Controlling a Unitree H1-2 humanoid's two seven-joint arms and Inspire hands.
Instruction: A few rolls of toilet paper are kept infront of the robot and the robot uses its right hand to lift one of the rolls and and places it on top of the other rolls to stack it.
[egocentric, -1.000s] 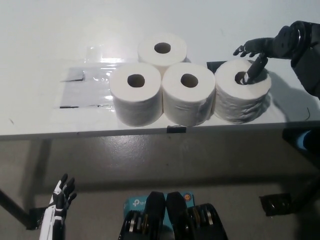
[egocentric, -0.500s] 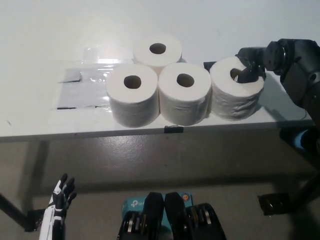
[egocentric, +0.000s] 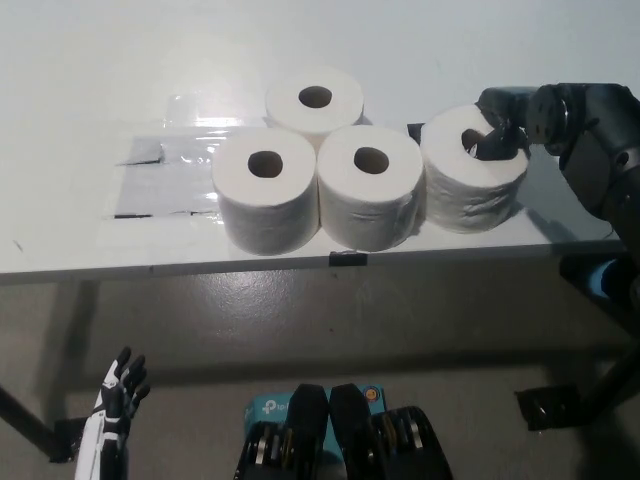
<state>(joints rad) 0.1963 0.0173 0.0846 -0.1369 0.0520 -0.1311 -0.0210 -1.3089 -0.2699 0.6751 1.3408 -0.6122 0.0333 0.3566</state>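
Since the earlier picture: right-most roll (egocentric: 472, 170) now tilted, its near bottom edge raised a little off the table (egocentric: 300, 40), top face leaning toward the other rolls; the other three unmoved; the whole view has also shifted slightly.

Black fingers (egocentric: 497, 140): hooked into the core hole of the tilted roll, clenched on its top rim and far side; grasping the roll.

Right hand (egocentric: 515, 120): at the upper right, over the far side of that roll; black arm runs off the right edge.

Tilted roll: at the right end of the front row, touching or just beside the middle front roll (egocentric: 370, 198); exact contact cannot be told.

Other rolls: left front roll (egocentric: 266, 200) and middle front roll upright, touching side by side near the table's front edge; back roll (egocentric: 314, 100) upright behind them, between the two.

Clear plastic sheet (egocentric: 165, 160): flat on the table, left of the rolls, partly under them.

Left hand (egocentric: 112, 405): white, low at the lower left, below table level, well apart from the rolls; fingers spread, holding nothing.
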